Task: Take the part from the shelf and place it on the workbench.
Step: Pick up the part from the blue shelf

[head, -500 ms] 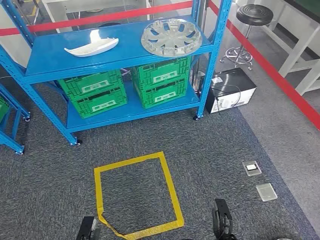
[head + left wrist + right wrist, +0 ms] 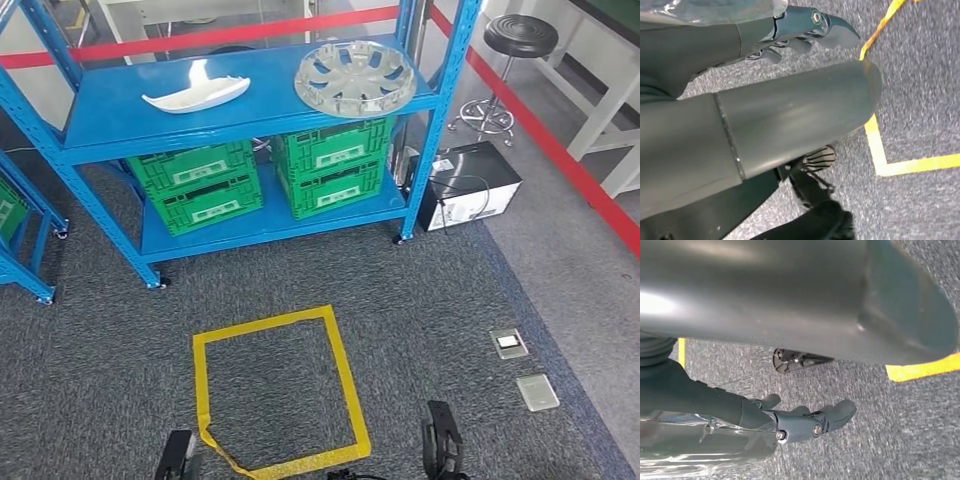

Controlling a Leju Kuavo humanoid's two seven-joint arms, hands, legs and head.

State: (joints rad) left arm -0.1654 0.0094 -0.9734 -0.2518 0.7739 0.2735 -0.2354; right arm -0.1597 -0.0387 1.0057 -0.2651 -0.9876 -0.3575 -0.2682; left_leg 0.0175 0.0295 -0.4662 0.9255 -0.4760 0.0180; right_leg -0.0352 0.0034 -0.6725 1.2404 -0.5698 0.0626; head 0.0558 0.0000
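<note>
A white curved part (image 2: 196,92) and a silver wheel cover (image 2: 355,77) lie on the top board of a blue shelf (image 2: 249,115) ahead of me in the head view. Both arms hang at my sides, far below the shelf. My left hand (image 2: 791,115) hovers over the grey carpet, thumb and fingers apart, with nothing in it. My right hand (image 2: 802,305) hangs the same way, its dark fingers (image 2: 810,425) spread from the thumb and holding nothing.
Green crates (image 2: 200,185) (image 2: 332,165) fill the lower shelf board. A yellow tape square (image 2: 343,375) marks the carpet between me and the shelf. A black box (image 2: 468,185), a stool (image 2: 521,40) and red barrier tape (image 2: 558,150) stand to the right. Another blue rack (image 2: 23,240) stands left.
The whole picture has shifted slightly right and down, so the camera has moved. The parts on the shelf lie as before.
</note>
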